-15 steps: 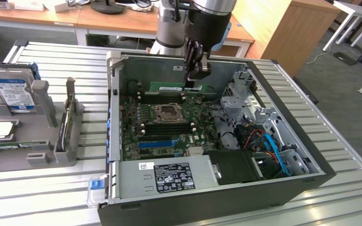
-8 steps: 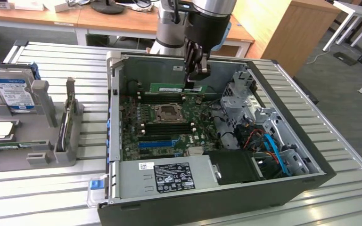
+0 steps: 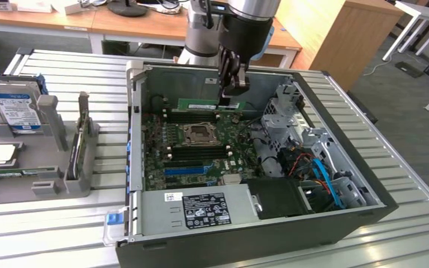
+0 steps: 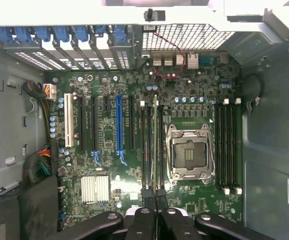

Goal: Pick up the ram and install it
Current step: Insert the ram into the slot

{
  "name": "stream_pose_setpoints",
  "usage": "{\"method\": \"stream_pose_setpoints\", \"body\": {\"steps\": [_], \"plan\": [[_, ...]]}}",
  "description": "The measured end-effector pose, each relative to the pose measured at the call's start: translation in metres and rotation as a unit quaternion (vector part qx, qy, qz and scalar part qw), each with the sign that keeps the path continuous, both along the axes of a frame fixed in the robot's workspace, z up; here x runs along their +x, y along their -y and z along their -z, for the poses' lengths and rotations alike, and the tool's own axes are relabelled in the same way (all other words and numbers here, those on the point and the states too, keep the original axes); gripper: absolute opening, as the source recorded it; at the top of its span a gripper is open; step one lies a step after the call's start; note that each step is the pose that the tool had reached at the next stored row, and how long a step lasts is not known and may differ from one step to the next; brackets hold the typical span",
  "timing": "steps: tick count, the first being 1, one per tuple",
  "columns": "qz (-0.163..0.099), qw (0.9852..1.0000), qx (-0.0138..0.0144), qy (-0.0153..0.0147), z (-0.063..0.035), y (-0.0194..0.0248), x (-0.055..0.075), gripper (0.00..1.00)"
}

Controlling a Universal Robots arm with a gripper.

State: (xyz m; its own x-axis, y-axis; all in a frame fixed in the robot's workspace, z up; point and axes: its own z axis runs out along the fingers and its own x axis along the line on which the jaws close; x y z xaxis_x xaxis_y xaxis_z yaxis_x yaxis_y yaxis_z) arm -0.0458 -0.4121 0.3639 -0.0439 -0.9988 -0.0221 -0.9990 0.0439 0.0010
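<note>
Exterior view: the ram (image 3: 199, 104) is off the parts holder and inside the open computer case (image 3: 274, 245). It hangs level and on edge high over the nearer bank of memory slots (image 3: 196, 116), between the processor socket and the blue slot. The gripper (image 3: 232, 99) is clenched on it at the end towards the exterior view's right, and the rest of the green strip reaches out to the exterior view's left.

From the wrist view the ram (image 4: 156, 150) appears edge-on as a thin line running away from the fingertips (image 4: 148, 200). It lies along the memory slots (image 4: 147, 150) between the processor socket (image 4: 188, 152) and the blue expansion slot (image 4: 118, 125). The other of the 2 banks (image 4: 228, 145), beyond the socket, stands empty.

So the pick-up is done and the strip has been carried to the board and lined up lengthwise with a slot. Seating is still to come: its lower edge hovers well above the slot, and the end latches are too small to read. With the jaws clamped on it, I judge the install unfinished.

Outside the case, on the slatted table (image 3: 408, 223), the grey holder (image 3: 47, 167) carries the hard drive (image 3: 13, 109).
</note>
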Motion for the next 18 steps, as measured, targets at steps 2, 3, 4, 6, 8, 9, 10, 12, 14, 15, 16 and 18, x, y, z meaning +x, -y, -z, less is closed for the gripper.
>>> {"method": "stream_pose_setpoints", "body": {"steps": [2,3,4,6,8,9,10,12,14,15,16,18], "plan": [[0.0,1.0,-0.0002,-0.0001,0.0003,0.0003,0.0,0.12],[0.0,1.0,-0.0002,-0.0001,0.0007,0.0004,0.0,0.12],[0.0,1.0,-0.0001,-0.0001,0.0013,0.0004,0.0,0.12],[0.0,1.0,-0.0001,-0.0001,0.0031,0.0005,0.0,0.12],[0.0,1.0,-0.0001,0.0,0.005,0.0005,0.0,0.12],[0.0,1.0,-0.0001,0.0,0.0058,0.0005,0.0,0.12],[0.0,1.0,-0.0001,-0.0001,0.0065,0.0005,0.0,0.12],[0.0,1.0,-0.0002,-0.0001,0.0076,0.0005,0.0,0.12],[0.0,1.0,-0.0001,-0.0001,0.0085,0.0005,0.0,0.12],[0.0,1.0,-0.0001,-0.0001,0.0089,0.0005,0.0,0.12],[0.0,1.0,-0.0001,-0.0001,0.0094,0.0005,0.0,0.12],[0.0,1.0,-0.0001,-0.0001,0.0107,0.0005,0.0,0.12]]}}
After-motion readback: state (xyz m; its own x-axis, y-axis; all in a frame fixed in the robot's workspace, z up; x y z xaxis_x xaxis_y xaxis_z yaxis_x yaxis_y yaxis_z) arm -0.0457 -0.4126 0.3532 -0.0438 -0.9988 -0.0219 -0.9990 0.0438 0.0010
